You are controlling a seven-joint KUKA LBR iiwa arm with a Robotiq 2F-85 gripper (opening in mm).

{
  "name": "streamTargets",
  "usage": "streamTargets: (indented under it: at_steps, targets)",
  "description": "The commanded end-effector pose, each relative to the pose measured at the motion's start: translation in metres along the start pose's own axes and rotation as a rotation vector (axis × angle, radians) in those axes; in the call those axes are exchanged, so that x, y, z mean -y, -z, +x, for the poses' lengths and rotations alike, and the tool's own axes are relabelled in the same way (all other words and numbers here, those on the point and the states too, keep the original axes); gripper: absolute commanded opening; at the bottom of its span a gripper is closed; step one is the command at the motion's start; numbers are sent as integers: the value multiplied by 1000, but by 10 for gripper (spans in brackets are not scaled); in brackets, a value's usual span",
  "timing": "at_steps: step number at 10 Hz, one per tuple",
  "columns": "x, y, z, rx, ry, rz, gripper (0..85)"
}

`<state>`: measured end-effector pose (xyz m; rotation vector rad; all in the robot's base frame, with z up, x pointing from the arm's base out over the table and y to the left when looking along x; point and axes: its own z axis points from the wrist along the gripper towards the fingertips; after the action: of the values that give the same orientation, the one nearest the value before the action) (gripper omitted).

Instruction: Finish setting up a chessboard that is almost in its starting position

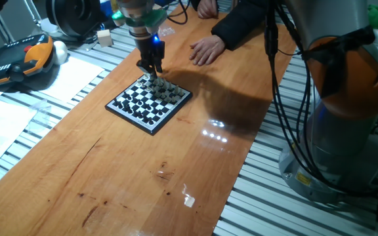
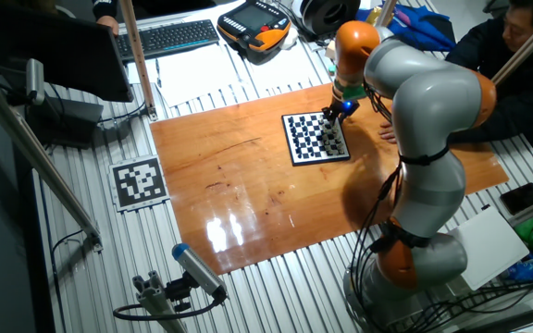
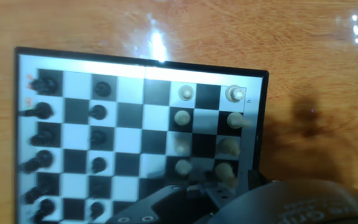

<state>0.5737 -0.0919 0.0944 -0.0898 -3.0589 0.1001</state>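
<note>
The chessboard point(image 1: 151, 129) lies on the wooden table top, a small square board with a black rim; it also shows in the other fixed view point(image 2: 320, 161). In the hand view the board point(image 3: 261, 118) carries black pieces point(image 3: 98, 112) in two columns on the left and white pieces point(image 3: 181, 116) on the right. My gripper point(image 1: 153, 73) points straight down over the board's far edge, among the white pieces. It also shows in the other fixed view point(image 2: 332, 113). In the hand view the gripper point(image 3: 210, 186) is blurred, with a white piece point(image 3: 224, 173) close by. Its grip is unclear.
A person's hand point(image 1: 207, 49) rests on the table just behind the board. A teach pendant point(image 1: 18, 62), papers point(image 1: 5, 115) and a small block point(image 1: 104, 38) lie to the left. The arm's base point(image 1: 346, 118) stands at the right. A keyboard point(image 2: 169, 37) and a marker tag point(image 2: 139, 180) lie off the wood.
</note>
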Motion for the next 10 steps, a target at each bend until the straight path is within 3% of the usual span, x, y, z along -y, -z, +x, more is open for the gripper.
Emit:
streamTargets:
  at_steps: [1,2,3,4,7,10]
  targets:
    - [-1,9,2,2,4,0,340]
    - [-2,15,4,4,11,-8,170]
    - [-2,19,6,9,21,-17,170]
    - [-1,23,7,8,25,-48,0]
    - [1,30,11,10,36,-74,0]
    - [3,35,15,31,66,-79,0]
